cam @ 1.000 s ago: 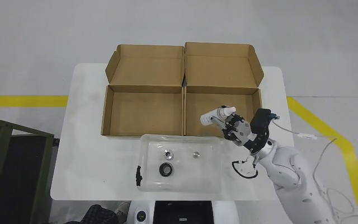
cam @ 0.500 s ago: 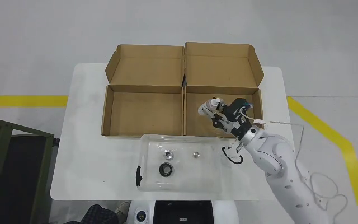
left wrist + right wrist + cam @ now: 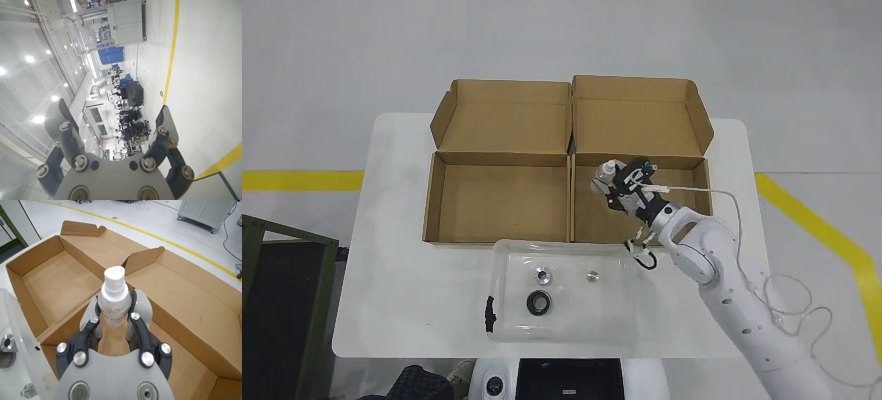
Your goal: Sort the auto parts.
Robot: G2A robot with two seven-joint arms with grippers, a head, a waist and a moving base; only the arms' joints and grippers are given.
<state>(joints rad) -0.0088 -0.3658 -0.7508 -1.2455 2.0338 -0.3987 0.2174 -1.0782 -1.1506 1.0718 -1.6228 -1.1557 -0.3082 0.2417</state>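
My right gripper (image 3: 625, 190) (image 3: 115, 303) is shut on a clear spray bottle (image 3: 608, 178) (image 3: 115, 308) with a white cap. It holds the bottle above the right cardboard box (image 3: 592, 218) (image 3: 179, 294), close to the wall shared with the left cardboard box (image 3: 497, 205) (image 3: 60, 279). Both boxes are bare inside. In front of them, a clear plastic tray (image 3: 504, 252) holds a metal nut (image 3: 542, 273) (image 3: 6, 344), a small metal piece (image 3: 593, 276) (image 3: 28, 390) and a black ring (image 3: 538, 302). My left gripper (image 3: 113, 109) is open with nothing in it, facing the room.
A black clip-like part (image 3: 489, 315) sits at the tray's left edge. The boxes' lids (image 3: 572, 115) stand open at the far side. White tabletop (image 3: 392, 250) is free left of the boxes and tray.
My right arm has carried the bottle leftward and farther from the robot, from the right box's middle to its left side. The tray parts have not moved.
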